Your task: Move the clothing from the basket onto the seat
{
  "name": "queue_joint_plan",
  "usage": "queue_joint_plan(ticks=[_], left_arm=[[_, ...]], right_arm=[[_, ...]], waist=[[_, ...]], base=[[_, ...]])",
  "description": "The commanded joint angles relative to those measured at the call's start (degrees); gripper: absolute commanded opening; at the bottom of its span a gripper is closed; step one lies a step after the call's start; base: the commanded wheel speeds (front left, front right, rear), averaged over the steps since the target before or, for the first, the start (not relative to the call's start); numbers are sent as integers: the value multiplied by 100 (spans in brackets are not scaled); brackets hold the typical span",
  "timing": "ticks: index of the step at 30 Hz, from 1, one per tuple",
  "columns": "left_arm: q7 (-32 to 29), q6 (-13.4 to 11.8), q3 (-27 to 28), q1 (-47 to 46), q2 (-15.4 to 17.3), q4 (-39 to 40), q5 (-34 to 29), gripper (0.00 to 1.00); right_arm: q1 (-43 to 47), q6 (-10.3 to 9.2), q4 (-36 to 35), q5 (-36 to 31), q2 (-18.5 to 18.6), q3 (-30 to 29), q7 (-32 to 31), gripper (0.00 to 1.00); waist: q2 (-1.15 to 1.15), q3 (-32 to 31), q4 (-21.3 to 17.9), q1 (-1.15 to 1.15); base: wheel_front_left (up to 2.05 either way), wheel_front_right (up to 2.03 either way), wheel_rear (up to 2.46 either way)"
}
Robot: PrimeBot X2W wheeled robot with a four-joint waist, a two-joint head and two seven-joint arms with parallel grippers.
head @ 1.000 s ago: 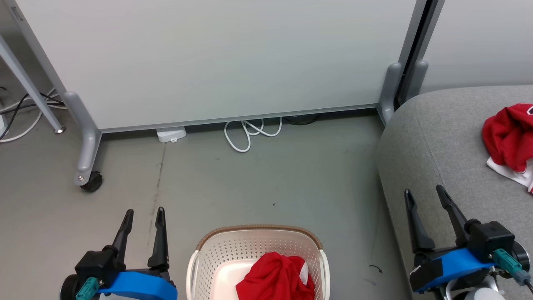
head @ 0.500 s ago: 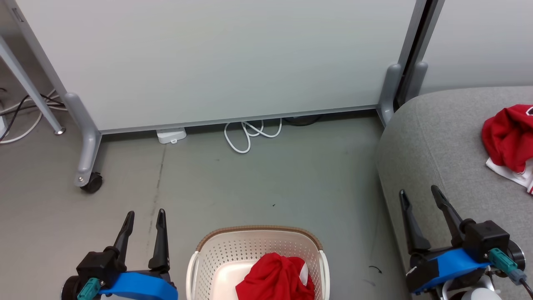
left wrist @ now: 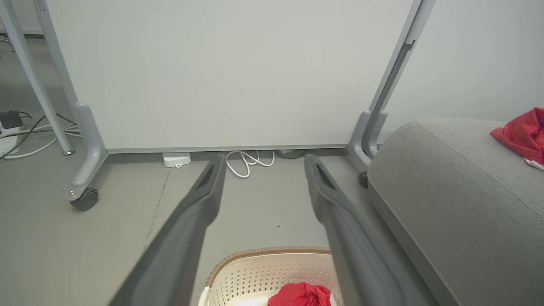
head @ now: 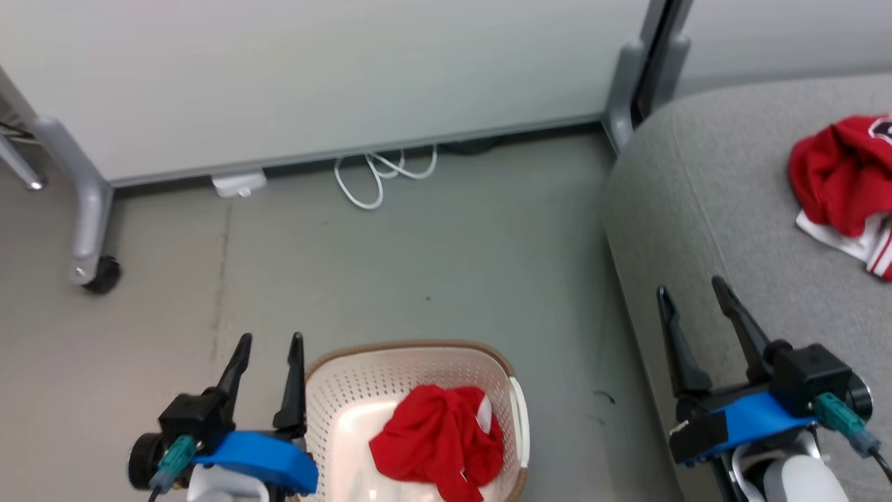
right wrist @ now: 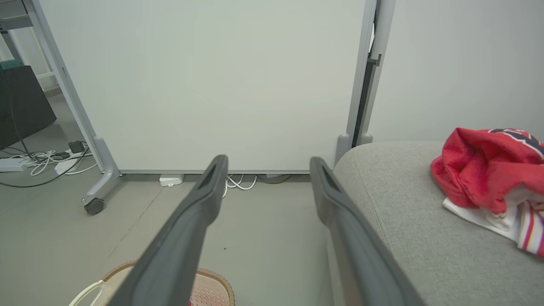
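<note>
**A:** While the left gripper [head: 272, 337] hangs just beside the basket [head: 411, 346], what are its fingers doing?

**B:** Spread apart, nothing between them — released. Through the gap, the left wrist view gives bare grey floor [left wrist: 263, 204] and a looped white cable [left wrist: 248, 161] at the foot of the pale partition [left wrist: 229, 72].

**A:** And the right gripper [head: 690, 286]?

**B:** Same story: fingers wide and empty. They point up the head view over the near-left part of the seat [head: 697, 195] and touch no cloth.

**A:** Where's the clothing, then?

**B:** Split in two. One crumpled red bundle [head: 435, 436] lies inside the basket, toward its right wall, with a bit of white showing on it. The other red piece [head: 833, 174] sits on the seat, far to the right and well apart from the right gripper. Dark lettering shows on top of it, and white, red-striped fabric pokes out beneath.

**A:** Which one is in the basket, jersey or shorts?

**B:** Too bunched up to tell.

**A:** And the basket itself?

**B:** On the floor, near the seat's left side but apart from it — cream perforated walls, brown rim. The partition's caster [head: 103, 273] stands well off to the left.
</note>
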State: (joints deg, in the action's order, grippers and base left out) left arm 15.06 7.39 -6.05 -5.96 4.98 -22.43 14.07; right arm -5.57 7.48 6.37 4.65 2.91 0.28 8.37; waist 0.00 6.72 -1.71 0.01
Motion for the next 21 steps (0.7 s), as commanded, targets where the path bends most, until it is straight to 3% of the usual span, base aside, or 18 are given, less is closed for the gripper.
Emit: queue_joint_plan(ticks=[1, 13, 21], left_arm=[[18, 10, -128, -246, -6, -155, -20, 100], [18, 10, -1238, -1613, 155, -1595, 126, 100], [17, 10, -1828, -2607, 164, -2675, 474, 100]], right_arm=[[-181, 3, -86, -45, -3, 27, -1, 100], [-849, 3, -336, 75, -4, 209, 166, 100], [-1154, 3, -451, 94, -4, 277, 330, 100]], waist=[[0, 475, -307, -1], [0, 2153, -904, -1], [0, 3059, -1053, -1]], base=[[0, 0, 0], [0, 0, 0], [0, 0, 0]])
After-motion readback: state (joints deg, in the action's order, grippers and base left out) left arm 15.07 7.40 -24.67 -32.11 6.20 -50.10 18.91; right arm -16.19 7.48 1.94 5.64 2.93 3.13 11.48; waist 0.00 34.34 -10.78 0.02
